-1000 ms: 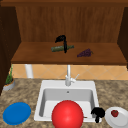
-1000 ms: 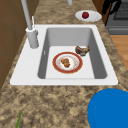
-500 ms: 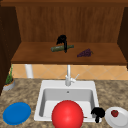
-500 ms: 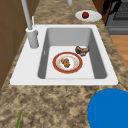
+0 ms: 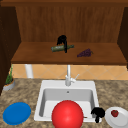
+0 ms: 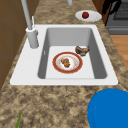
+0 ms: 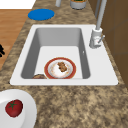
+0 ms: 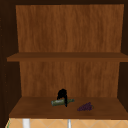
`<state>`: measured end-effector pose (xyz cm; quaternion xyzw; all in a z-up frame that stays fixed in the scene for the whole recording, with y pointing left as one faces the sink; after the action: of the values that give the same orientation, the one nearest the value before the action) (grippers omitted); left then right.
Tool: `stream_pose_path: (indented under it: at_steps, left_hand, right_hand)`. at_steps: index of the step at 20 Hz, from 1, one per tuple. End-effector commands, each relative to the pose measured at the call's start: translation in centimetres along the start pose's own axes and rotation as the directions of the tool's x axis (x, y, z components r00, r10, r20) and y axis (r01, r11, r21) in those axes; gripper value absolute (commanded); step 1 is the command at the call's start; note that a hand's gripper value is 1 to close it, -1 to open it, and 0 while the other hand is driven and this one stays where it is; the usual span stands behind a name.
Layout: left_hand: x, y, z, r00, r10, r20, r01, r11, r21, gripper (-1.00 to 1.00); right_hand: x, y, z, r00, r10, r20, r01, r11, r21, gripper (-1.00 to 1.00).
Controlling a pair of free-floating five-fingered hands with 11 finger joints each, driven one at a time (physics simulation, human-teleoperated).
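Up on the lower shelf (image 5: 37, 56) of the open wall cabinet, the left hand (image 5: 62, 40) is right on the green bottle (image 5: 62, 47), which lies on its side — neck pointing to the right. The hand sits over the bottle's middle with one finger (image 5: 65, 48) draped down across the front of it, the others above and behind; that doesn't yet read as a firm grasp on the bottle. The upper view shows the same: left hand (image 8: 62, 94) above, bottle (image 8: 61, 102) lying flat on the shelf (image 8: 32, 108), a dark finger crossing in front of it. Just to the right on the same shelf, apart from the bottle, lies a bunch of purple grapes (image 5: 85, 53).

Down at the sink (image 5: 45, 86), the right hand (image 5: 98, 113) hangs at the basin's front right corner, beside a white plate (image 5: 120, 120) carrying a red tomato (image 5: 114, 113). Its fingers look bunched and hold nothing, though how tightly they are curled is hard to tell.

A big red ball (image 5: 67, 115) shows low in the front view, before the sink. In the left side view the basin holds a red-rimmed plate (image 6: 55, 67) with brown food (image 6: 65, 62) on it, and a small brown item (image 6: 82, 50) just beside its rim. A blue plate (image 5: 16, 113) rests on the counter (image 5: 22, 93) left of the sink — the faucet (image 5: 68, 75) stands at the back.
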<state>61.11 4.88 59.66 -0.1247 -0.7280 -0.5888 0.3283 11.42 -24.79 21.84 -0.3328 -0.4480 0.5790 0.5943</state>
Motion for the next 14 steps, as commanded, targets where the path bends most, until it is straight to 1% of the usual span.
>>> stream_pose_path:
  at_steps: [1, 2, 3, 4, 5, 6, 7, 8, 9, 10, 11, 12, 13, 14]
  left_hand:
    - [0.7, -3.7, 1.3, 1.0, 0.003, 0.004, -0.003, 1.0, 0.005, -1.0]
    - [1.1, -4.3, 1.4, 0.9999, 0.0, 0.012, -0.001, 0.9999, 0.015, -1.0]
    - [1.2, -4.4, 1.4, 0.9998, 0.005, 0.019, -0.005, 0.9998, 0.022, -1.0]
    - [1.0, -4.3, 1.4, 0.9999, 0.001, 0.012, -0.001, 0.9999, 0.016, -1.0]
    - [0.6, -2.8, 1.3, 0.9997, 0.023, -0.001, -0.023, 0.9995, 0.022, 1.0]
    - [0.8, -1.8, 1.6, 0.9964, 0.084, 0.012, -0.084, 0.9964, -0.01, 1.0]
    - [0.8, -1.3, 1.5, 0.9982, 0.059, 0.01, -0.059, 0.9983, 0.001, 1.0]
    - [0.9, -1.6, 1.7, 0.9992, 0.034, 0.023, -0.034, 0.9994, 0.009, 1.0]
    - [1.0, -1.9, 1.8, 0.9996, 0.006, 0.026, -0.007, 0.9996, 0.028, 1.0]
    - [1.5, -2.8, 1.9, 0.9988, -0.044, 0.024, 0.043, 0.9982, 0.043, 1.0]
    - [2.5, -3.3, 2.1, 0.9945, -0.094, 0.045, 0.093, 0.9953, 0.03, 1.0]
    - [2.7, -3.4, 2.2, 0.9896, -0.125, 0.07, 0.125, 0.9921, 0.013, 1.0]
    - [3.2, -3.2, 2.3, 0.9815, -0.171, 0.086, 0.171, 0.9853, 0.013, 1.0]
    - [3.8, -3.1, 2.4, 0.9717, -0.214, 0.1, 0.214, 0.9768, 0.014, 1.0]
  right_hand:
    - [0.0, 0.0, 0.0, 1.0, 0.0, 0.0, 0.0, 1.0, 0.0, 0.0]
    - [0.0, 0.0, 0.0, 1.0, 0.0, 0.0, 0.0, 1.0, 0.0, 0.0]
    - [0.0, 0.0, 0.0, 1.0, 0.0, 0.0, 0.0, 1.0, 0.0, 0.0]
    - [0.0, 0.0, 0.0, 1.0, 0.0, 0.0, 0.0, 1.0, 0.0, 0.0]
    - [0.0, 0.0, 0.0, 1.0, 0.0, 0.0, 0.0, 1.0, 0.0, 0.0]
    - [0.0, 0.0, 0.0, 1.0, 0.0, 0.0, 0.0, 1.0, 0.0, 0.0]
    - [0.0, 0.0, 0.0, 1.0, 0.0, 0.0, 0.0, 1.0, 0.0, 0.0]
    - [0.0, 0.0, 0.0, 1.0, 0.0, 0.0, 0.0, 1.0, 0.0, 0.0]
    - [0.0, 0.0, 0.0, 1.0, 0.0, 0.0, 0.0, 1.0, 0.0, 0.0]
    - [0.0, 0.0, 0.0, 1.0, 0.0, 0.0, 0.0, 1.0, 0.0, 0.0]
    - [0.0, 0.0, 0.0, 1.0, 0.0, 0.0, 0.0, 1.0, 0.0, 0.0]
    - [0.0, 0.0, 0.0, 1.0, 0.0, 0.0, 0.0, 1.0, 0.0, 0.0]
    - [0.0, 0.0, 0.0, 1.0, 0.0, 0.0, 0.0, 1.0, 0.0, 0.0]
    - [0.0, 0.0, 0.0, 1.0, 0.0, 0.0, 0.0, 1.0, 0.0, 0.0]
